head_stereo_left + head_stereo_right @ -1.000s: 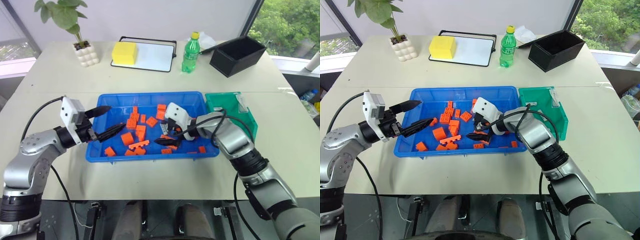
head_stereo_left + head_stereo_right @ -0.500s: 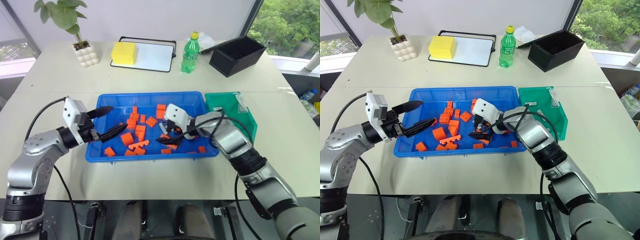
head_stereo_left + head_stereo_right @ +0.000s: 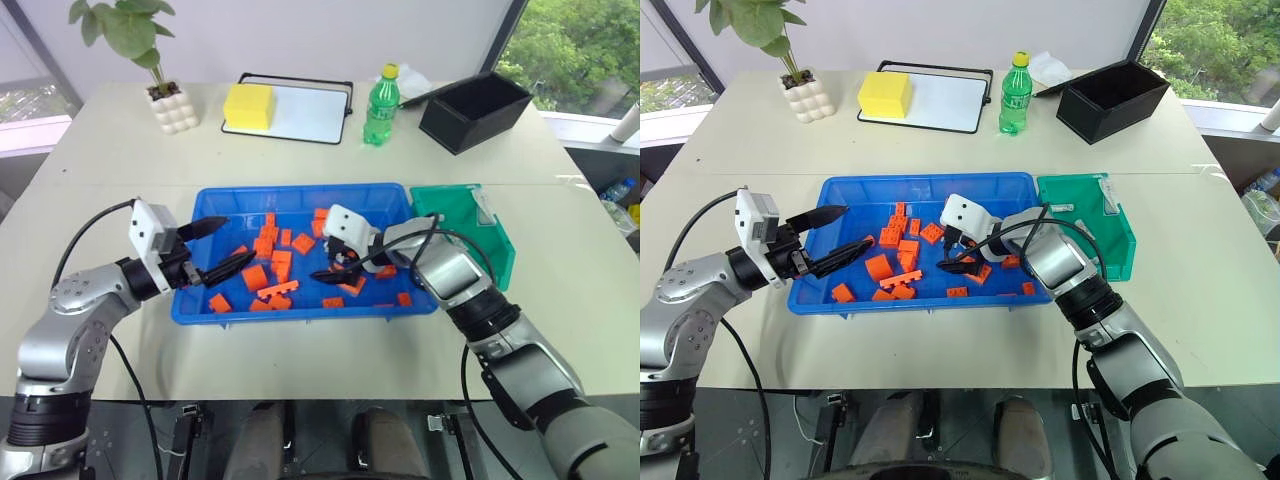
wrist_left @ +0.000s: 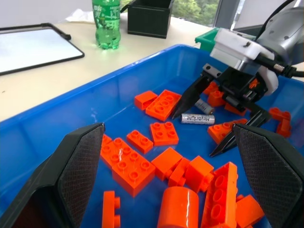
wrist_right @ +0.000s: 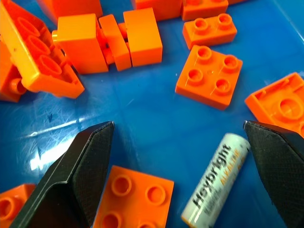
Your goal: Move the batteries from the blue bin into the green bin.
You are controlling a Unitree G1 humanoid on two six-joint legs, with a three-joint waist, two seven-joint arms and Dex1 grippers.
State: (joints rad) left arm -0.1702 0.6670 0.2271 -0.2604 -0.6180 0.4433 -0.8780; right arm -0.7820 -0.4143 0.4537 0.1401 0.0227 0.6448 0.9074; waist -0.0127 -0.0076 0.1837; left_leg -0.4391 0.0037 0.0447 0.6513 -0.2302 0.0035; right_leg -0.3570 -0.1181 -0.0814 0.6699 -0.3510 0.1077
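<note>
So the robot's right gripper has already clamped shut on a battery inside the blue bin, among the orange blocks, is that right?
Not quite. The right gripper is inside the blue bin among the orange blocks, but it is open. The right wrist view shows the battery lying loose on the bin floor between its spread fingers, not yet gripped.

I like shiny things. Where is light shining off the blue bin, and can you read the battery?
Right wrist view: white glare on the blue bin floor near the left finger; the battery reads "Heybright". Left wrist view: the same lettering is too blurry.
</note>
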